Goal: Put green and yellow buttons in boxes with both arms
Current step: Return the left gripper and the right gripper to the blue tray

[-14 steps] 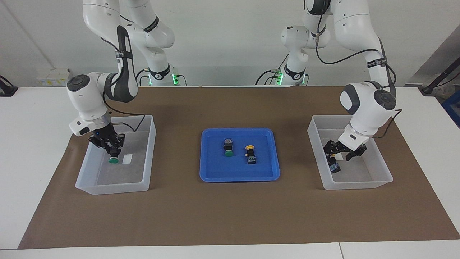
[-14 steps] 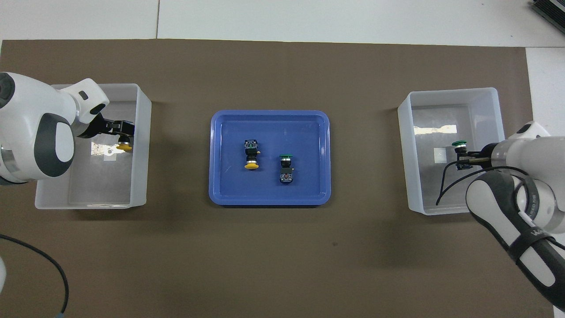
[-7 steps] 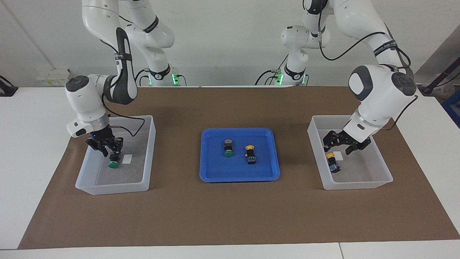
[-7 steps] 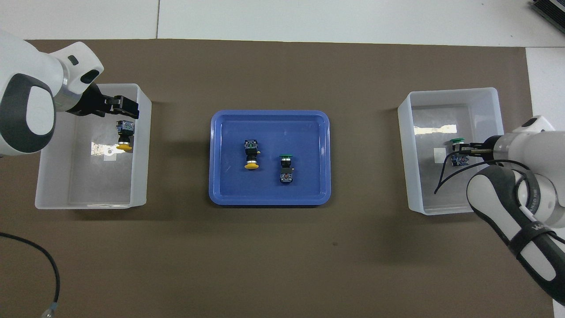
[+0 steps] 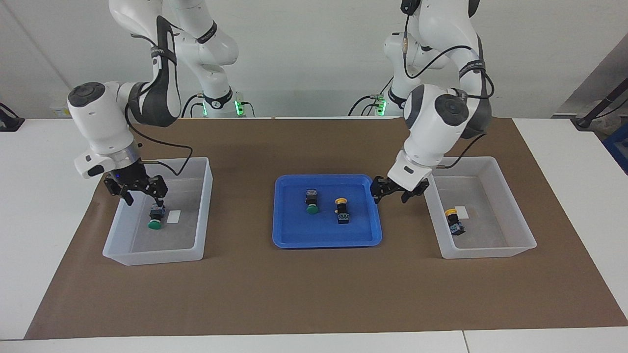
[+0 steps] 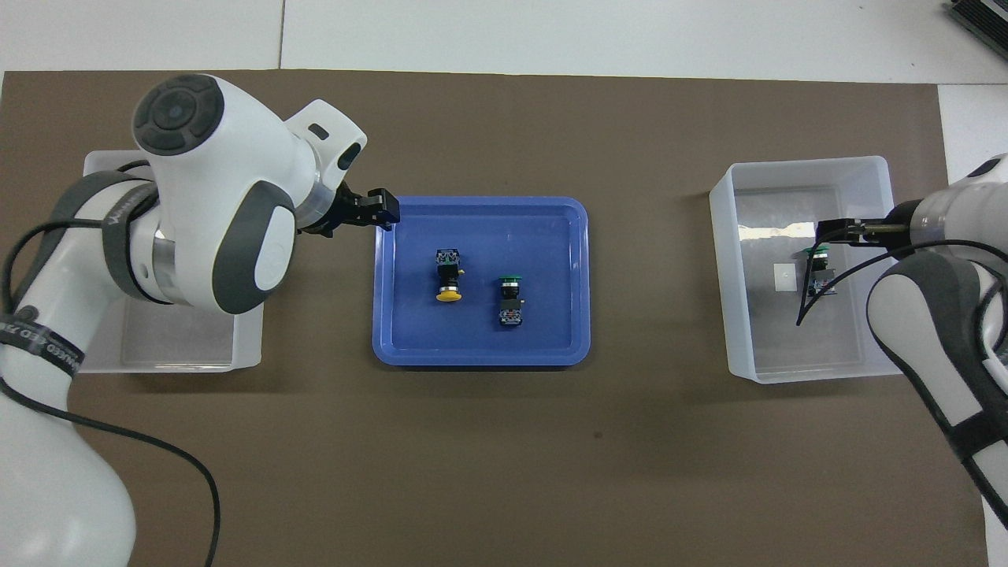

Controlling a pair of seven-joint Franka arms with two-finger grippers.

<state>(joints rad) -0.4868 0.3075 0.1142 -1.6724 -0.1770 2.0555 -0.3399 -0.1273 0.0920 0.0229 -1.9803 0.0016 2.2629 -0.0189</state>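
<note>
A green button [image 5: 155, 223] lies in the box [image 5: 152, 255] at the right arm's end, beside its white label. My right gripper [image 5: 141, 192] hangs open and empty just above it. A yellow button [image 5: 454, 220] lies in the box [image 5: 485, 251] at the left arm's end. My left gripper [image 5: 391, 193] is open and empty, over the blue tray's edge next to that box. A green button [image 5: 311, 201] and a yellow button [image 5: 342, 210] lie on their sides in the tray. In the overhead view the left gripper [image 6: 370, 214] is over the tray's corner.
The shallow blue tray [image 5: 326, 241] sits mid-table on a brown mat [image 5: 314, 294], between the two boxes. In the overhead view the left arm's body covers most of its box [image 6: 181, 350]. A cable hangs from the right wrist into the other box [image 6: 803, 370].
The right gripper opened, and both grippers left their buttons in the boxes. The right gripper rose a little. The left gripper rose and swung out of its box to the blue tray's edge.
</note>
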